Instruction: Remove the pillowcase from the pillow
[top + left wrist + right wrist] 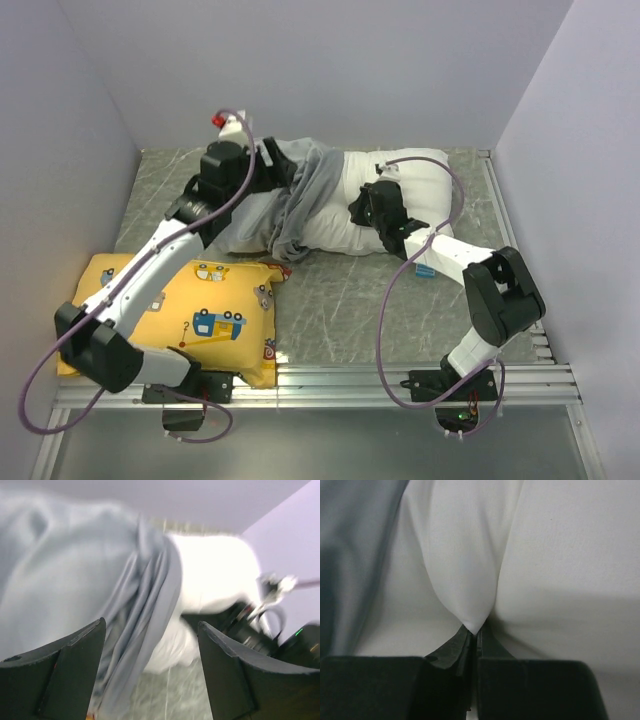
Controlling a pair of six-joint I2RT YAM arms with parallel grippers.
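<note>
The white pillow [420,175] lies across the back of the table, its right half bare. The silver-grey pillowcase [300,200] is bunched over its left half. My left gripper [268,160] hovers at the pillowcase's upper left edge. In the left wrist view it [151,622] stands open, with the grey pillowcase [75,580] and the pillow [210,575] lying beyond its fingers and nothing held. My right gripper [362,208] rests on the pillow's middle. In the right wrist view it [474,630] is shut on a pinched fold of the white pillow [560,555], and the pillowcase [355,540] is at the left.
A yellow cushion with a vehicle print [215,310] lies at the front left, partly under the left arm. A small blue tag [425,270] shows at the pillow's near edge. Walls close in on three sides, and a metal rail [400,378] runs along the near edge.
</note>
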